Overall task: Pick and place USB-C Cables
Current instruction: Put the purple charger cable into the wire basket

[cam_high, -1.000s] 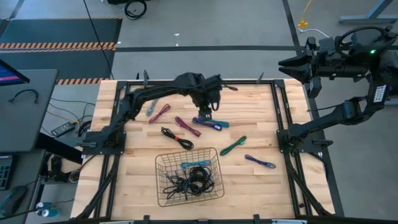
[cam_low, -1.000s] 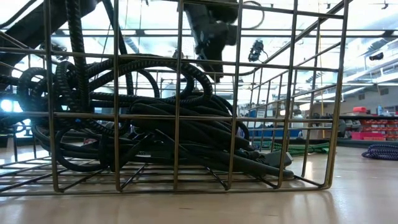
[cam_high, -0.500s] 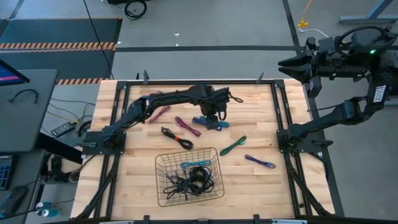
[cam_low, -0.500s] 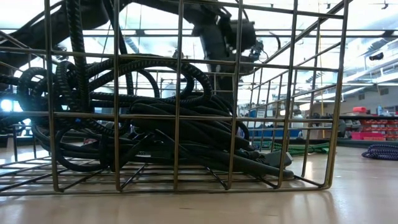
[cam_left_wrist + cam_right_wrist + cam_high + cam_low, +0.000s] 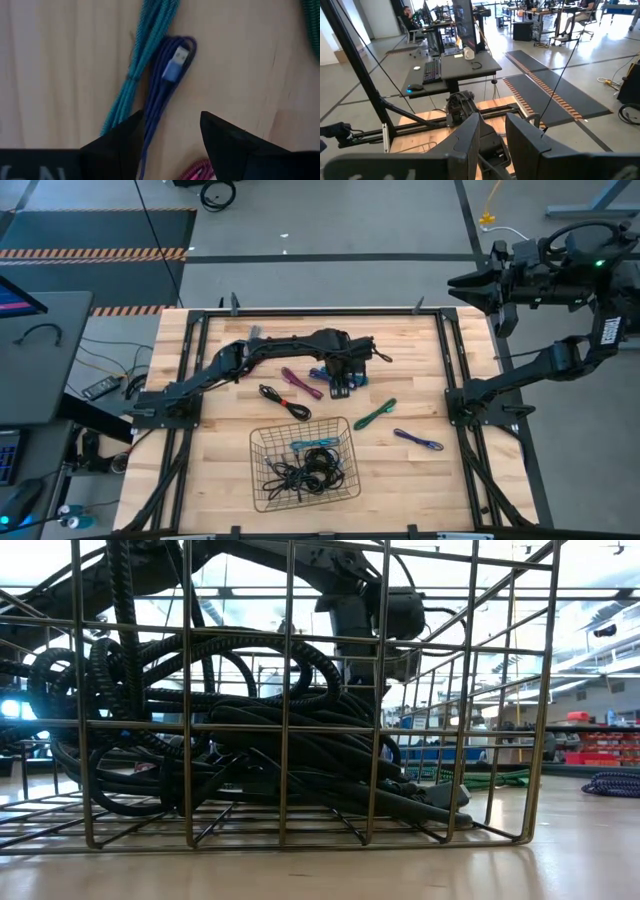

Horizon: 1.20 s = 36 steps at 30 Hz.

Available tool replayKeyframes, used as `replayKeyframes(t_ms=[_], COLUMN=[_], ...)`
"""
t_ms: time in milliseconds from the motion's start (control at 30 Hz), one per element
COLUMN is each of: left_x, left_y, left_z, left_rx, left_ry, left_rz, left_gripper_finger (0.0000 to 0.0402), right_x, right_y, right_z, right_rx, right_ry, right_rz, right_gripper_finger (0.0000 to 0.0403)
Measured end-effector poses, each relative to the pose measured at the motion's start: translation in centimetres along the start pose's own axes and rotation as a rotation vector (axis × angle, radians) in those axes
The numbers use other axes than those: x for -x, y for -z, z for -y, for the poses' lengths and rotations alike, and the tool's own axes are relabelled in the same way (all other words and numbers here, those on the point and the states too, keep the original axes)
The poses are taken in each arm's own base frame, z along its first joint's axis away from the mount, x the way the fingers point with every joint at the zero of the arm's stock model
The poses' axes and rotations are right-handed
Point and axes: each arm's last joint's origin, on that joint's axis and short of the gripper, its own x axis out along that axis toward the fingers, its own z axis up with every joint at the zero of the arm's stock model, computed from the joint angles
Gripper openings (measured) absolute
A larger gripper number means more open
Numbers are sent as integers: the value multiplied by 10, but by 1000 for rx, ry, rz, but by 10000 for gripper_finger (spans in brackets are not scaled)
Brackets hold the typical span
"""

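We see the left claw [image 5: 341,383] low over the middle of the table [image 5: 450,480], its two dark fingers [image 5: 227,142] parted a little and gripping nothing. A dark blue cable [image 5: 167,87] runs between them, with a teal cable [image 5: 142,55] just beside it. A magenta cable [image 5: 300,382] lies close by.

The right claw [image 5: 492,132] sits raised off the table's far right corner, slightly open and empty.

Loose on the table we count eight cables, the others being black [image 5: 284,401], green [image 5: 375,414], purple, magenta and pale blue. One wire basket [image 5: 258,470] holds a black tangle [image 5: 305,474] plus one blue cable [image 5: 313,444].
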Motion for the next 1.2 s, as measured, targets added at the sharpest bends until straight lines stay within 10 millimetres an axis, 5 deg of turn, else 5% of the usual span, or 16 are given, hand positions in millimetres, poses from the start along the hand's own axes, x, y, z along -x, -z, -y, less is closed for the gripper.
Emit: replayKeyframes(t_ms=[600,1200], left_x=[-33,-34], left_y=[2,3], left_z=[0,-2], left_rx=[-44,-41], left_ry=[-3,-1], left_rz=[-71,-72], left_gripper_finger=[199,199], right_x=[1,1], right_y=[0,0], right_z=[-1,-1], right_rx=[-18,-18], right_ry=[-20,-35], right_rz=[2,2], right_gripper_finger=[101,101])
